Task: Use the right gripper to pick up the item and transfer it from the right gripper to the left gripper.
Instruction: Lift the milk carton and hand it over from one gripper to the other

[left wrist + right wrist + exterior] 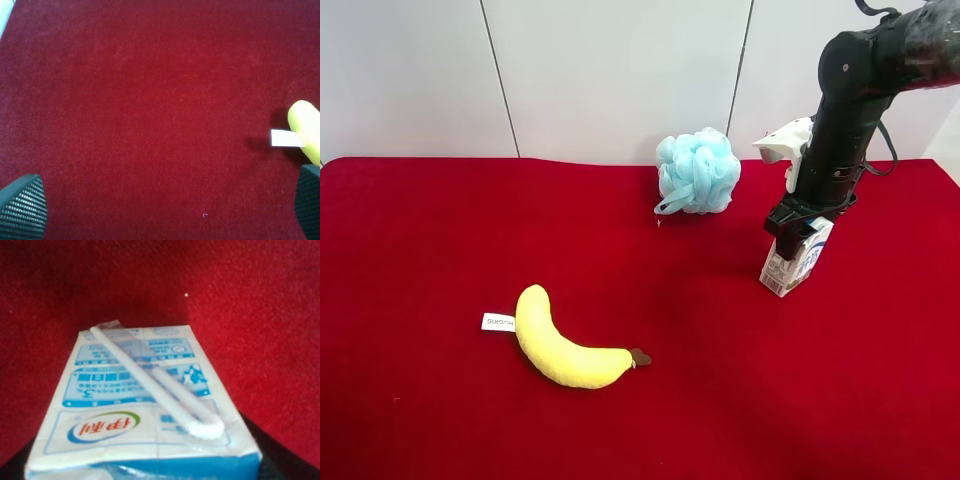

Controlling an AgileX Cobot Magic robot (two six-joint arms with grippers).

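The item, a small white carton [798, 262] with blue and green print, stands tilted on the red cloth at the exterior high view's right. The right gripper [798, 232], on the thick black arm with a white block at the wrist, comes down on its top with a finger on each side. In the right wrist view the carton [145, 405] fills the frame, a wrapped straw lying across its face, and the right gripper [150, 460] shows as dark fingers at both lower corners. The left gripper [165, 210] is open and empty above bare cloth; its arm is outside the exterior high view.
A yellow plush banana [565, 350] with a white tag lies at the front left; its tip shows in the left wrist view [306, 127]. A pale blue bath puff [698, 172] sits at the back, left of the carton. A white wall stands behind the table.
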